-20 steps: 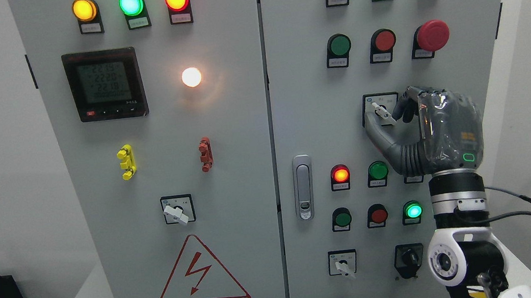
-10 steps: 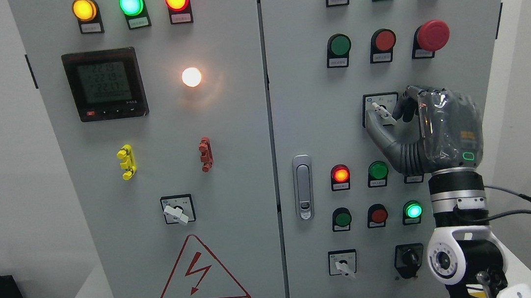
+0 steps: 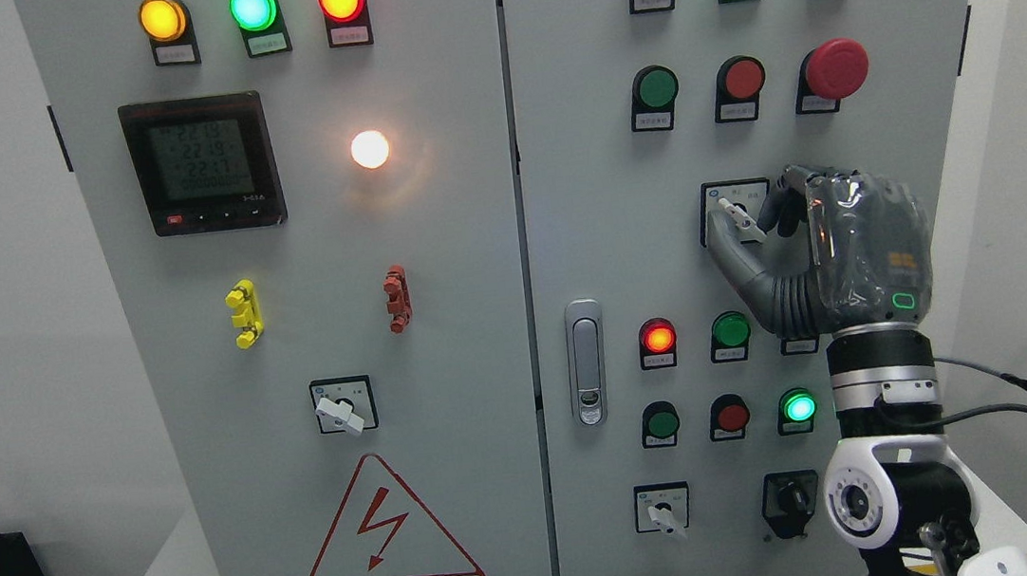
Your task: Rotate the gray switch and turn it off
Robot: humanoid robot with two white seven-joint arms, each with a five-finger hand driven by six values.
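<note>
Because the task concerned only one selector, the left half of the frame went untouched: a black digital meter with a grey-green display (image 3: pixel 203 163) at upper left, and below it a small white-levered rotary switch (image 3: pixel 344 406) on the left door. At centre-right, the grey rotary switch with its white lever (image 3: pixel 739 216) sat on a black square plate, lever slanting toward upper left. The right hand (image 3: pixel 839 249), dark grey and rising from lower right, pinched that lever between thumb and curled fingers, apparently placed to twist it off. The left hand was not in view.
</note>
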